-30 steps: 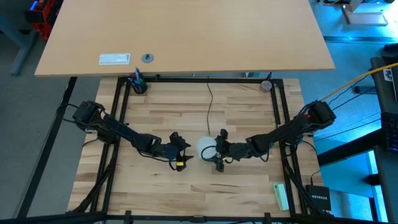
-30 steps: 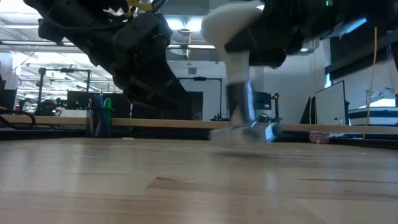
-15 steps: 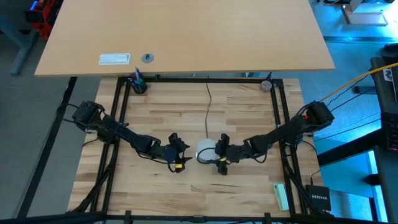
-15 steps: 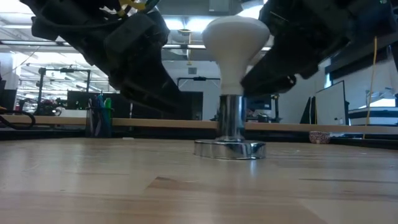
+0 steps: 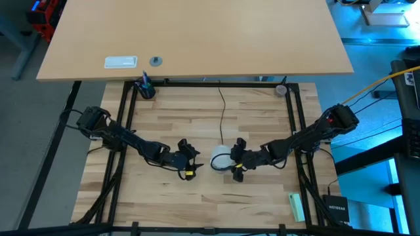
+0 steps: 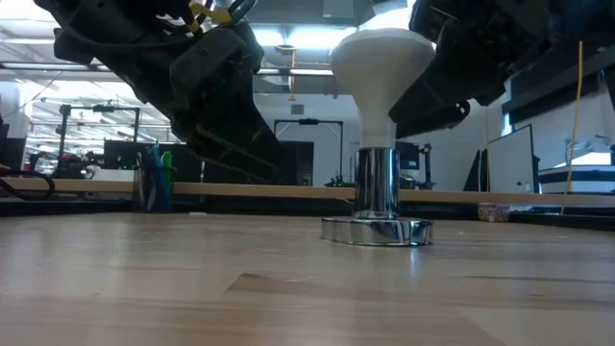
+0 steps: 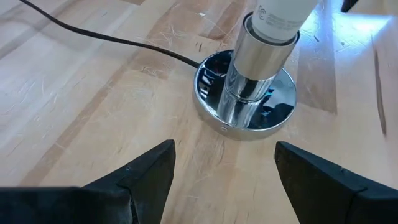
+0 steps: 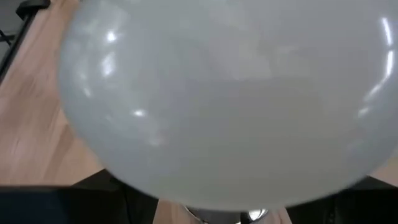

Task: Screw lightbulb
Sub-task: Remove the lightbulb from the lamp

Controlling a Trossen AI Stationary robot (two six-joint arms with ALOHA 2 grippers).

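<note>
The frosted white lightbulb (image 5: 221,159) stands upright with its neck in the round silver socket (image 7: 249,93), whose flat base (image 6: 377,231) rests on the wooden table. The socket's thin black cord (image 5: 221,111) runs toward the far edge. My right gripper (image 5: 237,159) is at the bulb's right side, shut on its dome (image 6: 382,58). My left gripper (image 7: 224,180) is open just left of the socket, slanting down toward it, with bare table between its fingers. My right gripper holds the lightbulb by its rounded dome (image 8: 230,93), one finger on the dome's far side and one on its near side. The fingers (image 5: 240,144) come from the table's right, slanting down. The bulb stands upright in the socket, which sits flat on the table.
A dark cup with pens (image 5: 144,88) stands at the table's far left corner and a small round thing (image 5: 281,90) at the far right. A pale green block (image 5: 296,206) lies near the right front. Black frame rails (image 5: 128,131) border the table.
A second ago the bulb and socket were tipped, the socket's base partly off the table. They have come upright with the base flat, then slid a little toward the table's right edge along with my right gripper, which has turned at the wrist.
</note>
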